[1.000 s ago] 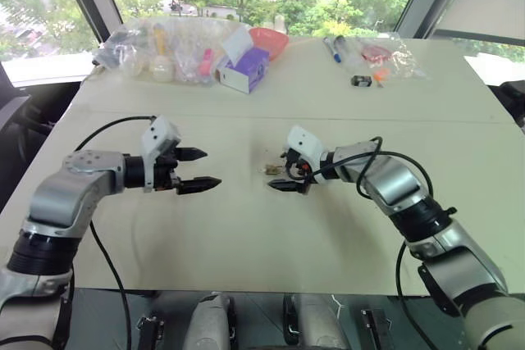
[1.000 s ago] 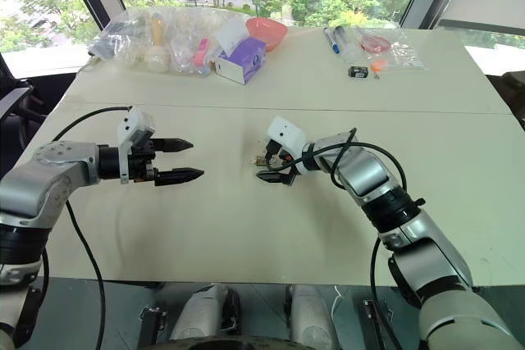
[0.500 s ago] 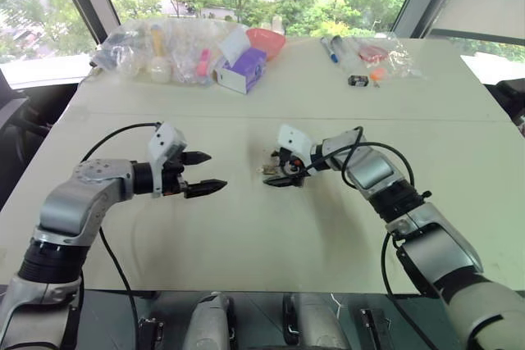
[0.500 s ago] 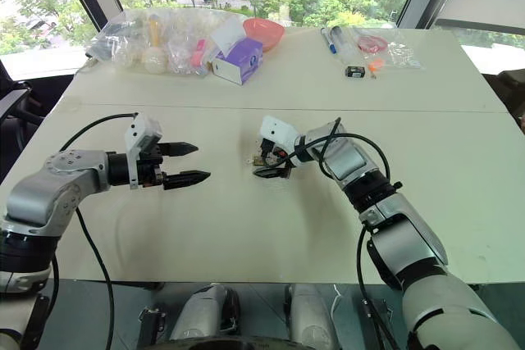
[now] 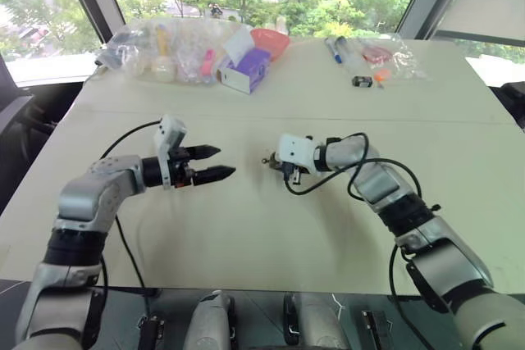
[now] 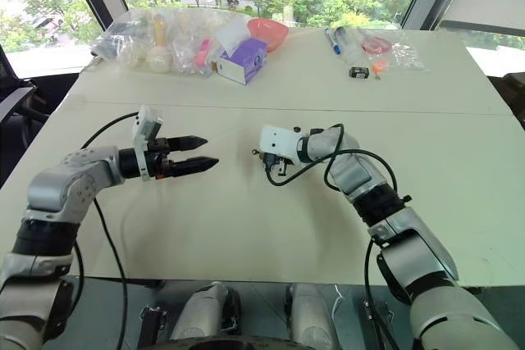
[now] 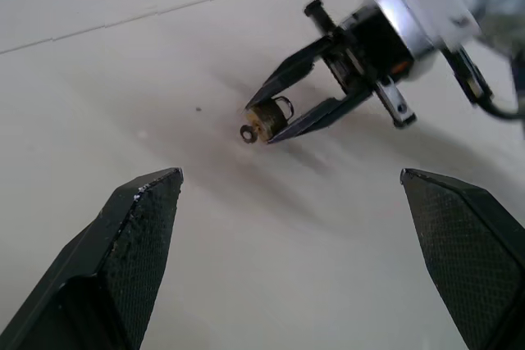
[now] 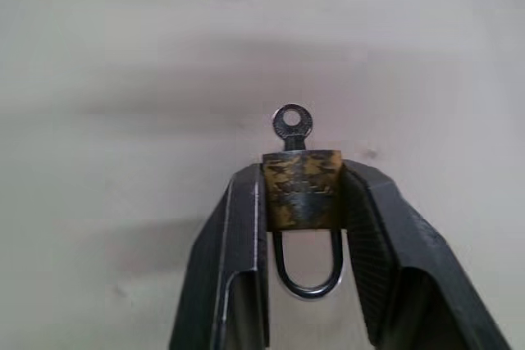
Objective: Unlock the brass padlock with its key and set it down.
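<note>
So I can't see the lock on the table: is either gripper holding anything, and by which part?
The right gripper pinches the brass padlock by its body's two sides, key sticking out. The left gripper is open, empty.

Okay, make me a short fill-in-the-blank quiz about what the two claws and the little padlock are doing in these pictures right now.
1. The brass padlock is clamped in the ____ claw.
2. The key sticks out of the padlock's body, on the side opposite its ____.
3. The left claw is ____ and holds nothing.
4. The purple box lies at the table's ____ edge, by the window.

Missing words: right; shackle; open; far
</note>
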`<move>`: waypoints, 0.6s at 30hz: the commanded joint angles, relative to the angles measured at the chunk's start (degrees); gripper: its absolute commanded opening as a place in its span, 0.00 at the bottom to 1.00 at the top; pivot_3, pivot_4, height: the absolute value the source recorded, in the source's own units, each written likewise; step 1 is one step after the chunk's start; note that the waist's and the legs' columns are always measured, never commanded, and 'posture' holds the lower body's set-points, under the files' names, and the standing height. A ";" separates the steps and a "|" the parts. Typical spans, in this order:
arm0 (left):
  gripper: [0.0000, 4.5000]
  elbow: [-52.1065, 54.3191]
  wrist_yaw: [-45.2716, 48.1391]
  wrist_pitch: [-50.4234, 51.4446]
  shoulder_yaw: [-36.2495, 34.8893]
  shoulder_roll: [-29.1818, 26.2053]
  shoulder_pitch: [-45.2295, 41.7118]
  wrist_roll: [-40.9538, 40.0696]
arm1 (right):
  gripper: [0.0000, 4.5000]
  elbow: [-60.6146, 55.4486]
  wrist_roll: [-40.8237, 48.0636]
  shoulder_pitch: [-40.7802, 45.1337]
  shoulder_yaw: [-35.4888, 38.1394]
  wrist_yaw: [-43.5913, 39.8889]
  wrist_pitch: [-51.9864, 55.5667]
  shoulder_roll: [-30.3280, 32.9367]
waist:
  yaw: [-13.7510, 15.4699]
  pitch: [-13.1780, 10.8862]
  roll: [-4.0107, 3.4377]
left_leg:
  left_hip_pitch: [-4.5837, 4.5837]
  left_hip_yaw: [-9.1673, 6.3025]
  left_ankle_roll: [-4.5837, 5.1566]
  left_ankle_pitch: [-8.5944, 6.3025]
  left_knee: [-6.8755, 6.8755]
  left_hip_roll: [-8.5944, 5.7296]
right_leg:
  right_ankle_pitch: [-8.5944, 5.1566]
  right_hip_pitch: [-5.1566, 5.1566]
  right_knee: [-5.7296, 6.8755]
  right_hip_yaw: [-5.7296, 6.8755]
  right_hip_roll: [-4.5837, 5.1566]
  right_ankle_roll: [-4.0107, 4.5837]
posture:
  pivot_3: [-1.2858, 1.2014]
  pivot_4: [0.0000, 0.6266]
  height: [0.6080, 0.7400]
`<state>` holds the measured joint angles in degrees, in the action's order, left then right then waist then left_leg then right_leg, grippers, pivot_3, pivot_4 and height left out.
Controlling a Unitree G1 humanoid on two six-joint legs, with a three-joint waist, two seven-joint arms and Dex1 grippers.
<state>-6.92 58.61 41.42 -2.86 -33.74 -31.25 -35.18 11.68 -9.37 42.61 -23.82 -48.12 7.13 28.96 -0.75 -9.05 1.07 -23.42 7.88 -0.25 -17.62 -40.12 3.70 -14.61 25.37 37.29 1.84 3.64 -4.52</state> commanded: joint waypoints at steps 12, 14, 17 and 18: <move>0.99 -17.68 8.70 -4.73 2.89 7.76 -16.65 3.10 | 0.15 -17.17 -1.22 -1.36 6.34 6.05 2.64 -1.51 | 0.07 0.00 0.00 | 0.01 0.03 -0.08 0.05 0.02 0.01 | 0.00 -0.01 -0.01 0.01 -0.06 0.00 | 0.52 0.24 0.96; 0.86 -19.77 9.76 -6.58 3.47 8.50 -17.88 4.38 | 0.15 -17.89 -1.49 -1.53 6.36 6.23 2.76 -1.39 | 0.06 0.00 0.00 | 0.00 0.03 -0.07 0.04 0.02 0.00 | 0.00 -0.01 -0.02 0.00 -0.05 0.00 | 0.52 0.24 0.96; 0.60 -21.01 10.91 -7.39 3.38 9.18 -18.60 4.78 | 0.15 -19.35 -1.49 -2.01 6.44 5.98 3.31 -0.96 | -0.02 0.00 0.00 | 0.01 0.02 -0.08 0.04 0.03 0.00 | 0.00 -0.01 -0.03 0.00 -0.05 0.00 | 0.52 0.24 0.96; 0.48 -21.18 11.21 -7.54 3.35 9.30 -18.67 4.96 | 0.15 -19.78 -1.46 -2.15 6.46 5.86 3.51 -0.85 | -0.06 0.00 0.01 | 0.01 0.02 -0.08 0.05 0.04 0.00 | 0.00 -0.01 -0.03 0.00 -0.05 0.00 | 0.52 0.24 0.96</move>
<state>-28.62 68.79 34.75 0.99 -24.30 -48.83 -30.42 -4.89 -11.00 40.27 -19.31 -42.54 10.80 27.91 -0.81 -9.05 1.08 -23.41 7.89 -0.32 -17.58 -40.08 3.71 -14.61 25.37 37.27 1.85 3.58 -4.52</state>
